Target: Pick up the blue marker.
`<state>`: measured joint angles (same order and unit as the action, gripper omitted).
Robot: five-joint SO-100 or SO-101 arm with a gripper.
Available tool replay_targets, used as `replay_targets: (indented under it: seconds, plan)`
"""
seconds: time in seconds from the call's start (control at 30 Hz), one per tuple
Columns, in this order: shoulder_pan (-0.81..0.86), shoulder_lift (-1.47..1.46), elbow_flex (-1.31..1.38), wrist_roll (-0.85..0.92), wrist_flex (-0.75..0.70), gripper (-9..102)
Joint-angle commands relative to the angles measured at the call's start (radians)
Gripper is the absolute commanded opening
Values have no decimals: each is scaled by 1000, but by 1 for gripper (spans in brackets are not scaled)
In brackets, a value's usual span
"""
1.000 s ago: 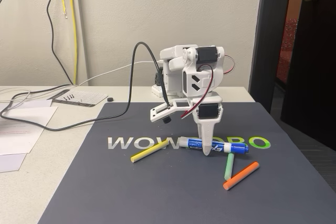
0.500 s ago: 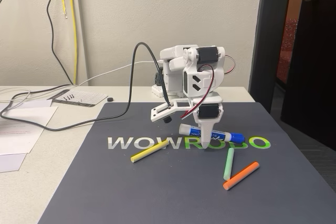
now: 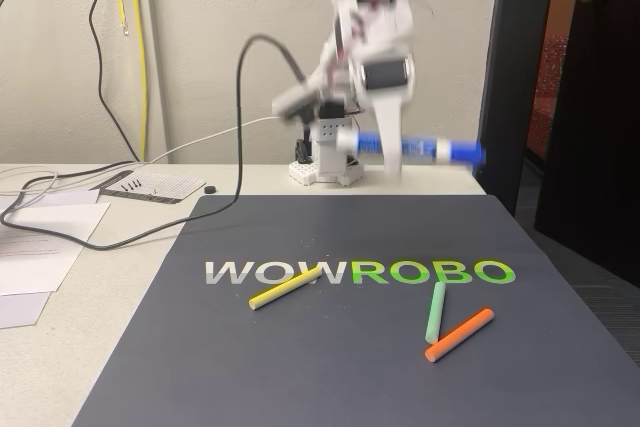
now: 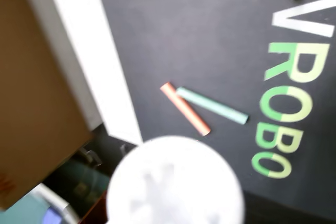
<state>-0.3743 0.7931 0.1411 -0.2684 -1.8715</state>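
In the fixed view the tool [image 3: 392, 162] is high above the dark mat [image 3: 300, 347], pinching the blue marker [image 3: 430, 147] across its barrel, so the marker hangs level and well clear of the tabletop [image 3: 90, 347], blue cap sticking out to the tool's right in that view. The grip sits left of the marker's middle, which leaves the capped end as the longer overhang; judging from that, a firm squeeze is what keeps it from tipping. The arm is blurred, so finer detail of the fingers cannot be made out. Far below the tool, the thin sticks lie flat on the mat: a yellow stick [image 3: 285, 288] down to its left, a green stick [image 3: 436, 312] and an orange stick [image 3: 459, 335] touching each other below it and slightly right. The wrist view looks down past a blurred white round shape at the orange stick [image 4: 185, 108] and green stick [image 4: 212, 105] beside the mat's printed lettering [image 4: 283, 98]. The pick-up itself looks done; what remains is holding the marker steady aloft.
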Motion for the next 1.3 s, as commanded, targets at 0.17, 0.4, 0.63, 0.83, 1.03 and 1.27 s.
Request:
replay_targets:
  seconds: [0.17,0.4,0.63,0.83,1.03,1.27]
  plan:
    - [91,655,-420,127,-175,0]
    - [170,796,-531,163,-176,0]
    - [229,864,-548,244,-138,0]
    - [230,922,-552,276,-133,0]
    - [190,1292,-1252,265,219,0]
    - [195,1620,-1991,304,667,0]
